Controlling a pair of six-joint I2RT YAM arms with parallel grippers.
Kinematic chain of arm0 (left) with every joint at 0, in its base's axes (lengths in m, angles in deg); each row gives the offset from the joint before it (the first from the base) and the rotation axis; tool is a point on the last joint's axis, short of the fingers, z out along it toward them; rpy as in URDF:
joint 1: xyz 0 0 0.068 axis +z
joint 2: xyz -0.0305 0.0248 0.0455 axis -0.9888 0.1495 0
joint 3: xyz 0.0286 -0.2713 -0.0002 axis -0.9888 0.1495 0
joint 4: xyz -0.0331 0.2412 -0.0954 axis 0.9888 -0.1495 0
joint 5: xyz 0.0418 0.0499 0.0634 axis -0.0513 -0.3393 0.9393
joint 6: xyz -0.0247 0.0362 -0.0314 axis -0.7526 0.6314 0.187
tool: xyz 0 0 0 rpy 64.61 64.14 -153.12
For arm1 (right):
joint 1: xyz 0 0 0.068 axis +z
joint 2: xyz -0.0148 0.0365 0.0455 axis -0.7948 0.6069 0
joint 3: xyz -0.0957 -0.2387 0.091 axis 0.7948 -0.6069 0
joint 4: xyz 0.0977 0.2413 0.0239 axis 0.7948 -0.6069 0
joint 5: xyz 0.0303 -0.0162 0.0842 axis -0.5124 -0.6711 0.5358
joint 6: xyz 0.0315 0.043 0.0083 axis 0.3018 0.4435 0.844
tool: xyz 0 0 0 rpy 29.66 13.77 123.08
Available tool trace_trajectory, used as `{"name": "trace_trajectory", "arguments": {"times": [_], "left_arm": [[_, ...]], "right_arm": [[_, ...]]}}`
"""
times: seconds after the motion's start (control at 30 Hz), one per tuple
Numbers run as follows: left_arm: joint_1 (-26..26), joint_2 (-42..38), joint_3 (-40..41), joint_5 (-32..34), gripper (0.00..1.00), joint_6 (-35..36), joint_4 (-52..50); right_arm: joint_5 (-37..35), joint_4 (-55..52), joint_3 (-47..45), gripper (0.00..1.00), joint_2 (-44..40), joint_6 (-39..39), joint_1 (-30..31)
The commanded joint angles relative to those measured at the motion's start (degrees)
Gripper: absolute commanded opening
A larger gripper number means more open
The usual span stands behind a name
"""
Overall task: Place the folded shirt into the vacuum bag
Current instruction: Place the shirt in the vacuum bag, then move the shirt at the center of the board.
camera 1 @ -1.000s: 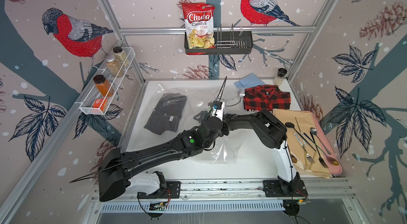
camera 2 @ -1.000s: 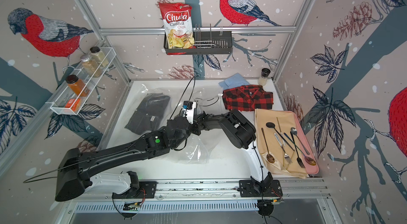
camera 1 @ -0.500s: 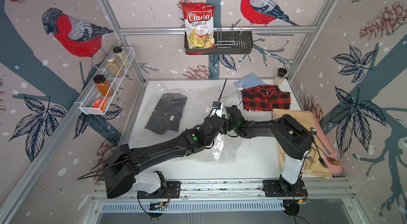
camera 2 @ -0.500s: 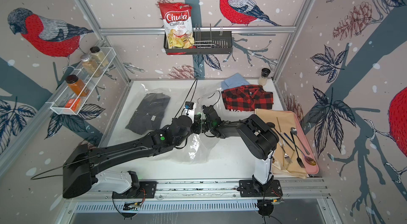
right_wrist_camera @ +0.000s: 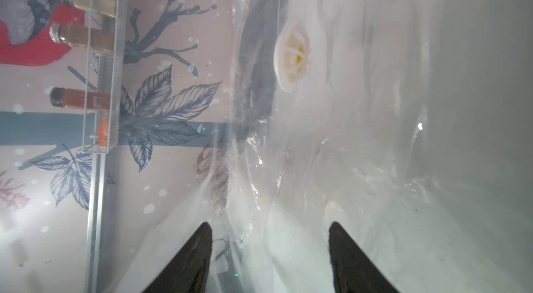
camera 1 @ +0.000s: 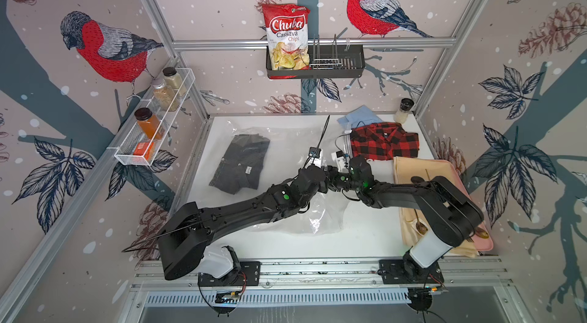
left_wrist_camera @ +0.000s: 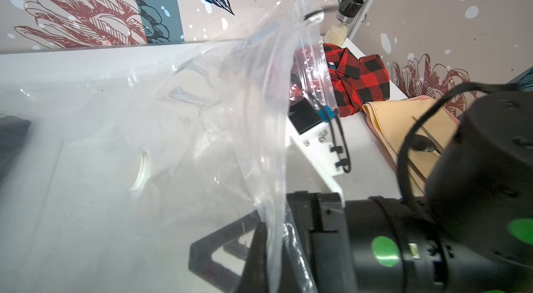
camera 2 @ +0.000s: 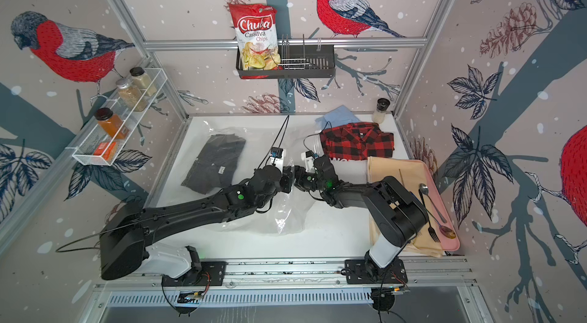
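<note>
A white table point(camera 1: 365, 242) stands inside bird-patterned walls. Mid-table, the left gripper point(camera 1: 328, 178) is clamped tight on the raised zip edge of the clear vacuum bag point(camera 1: 317, 219). The right gripper point(right_wrist_camera: 269, 228) is spread wide, with loose film between its 2 fingers point(right_wrist_camera: 190, 254), not pinched. To the left, a dark shirt point(camera 1: 241, 162) lies inside the bag. The red plaid shirt point(camera 1: 384, 143) lies outside it, at the far right.

Chips bag point(camera 1: 287, 35) upright in black wall basket point(camera 1: 349, 66); spice jars point(camera 1: 165, 94) on wire shelf point(camera 1: 131, 149); cutlery point(camera 2: 433, 207) on beige cloth point(camera 1: 422, 169).
</note>
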Motion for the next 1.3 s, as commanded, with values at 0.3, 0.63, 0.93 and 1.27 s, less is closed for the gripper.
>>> {"name": "trace_trajectory", "arguments": {"times": [0.3,0.63,0.93,1.27], "left_arm": [[1.36,3.98,-3.15,3.95,0.0,-0.19,-1.27],[6.25,4.44,-0.75,4.04,0.0,0.18,-1.34],[11.57,2.59,2.09,4.46,0.0,1.21,-1.82],[18.21,-3.5,5.03,5.26,0.0,3.44,-3.94]], "right_arm": [[-4.49,-13.4,-6.69,0.68,-20.49,-8.47,-5.93],[-0.52,-26.32,-6.57,0.69,-31.08,-15.58,-20.06],[3.82,-31.19,-5.66,0.69,-29.53,-20.62,-31.21],[2.88,-33.27,-0.6,0.69,-22.46,-24.79,-33.96]]}}
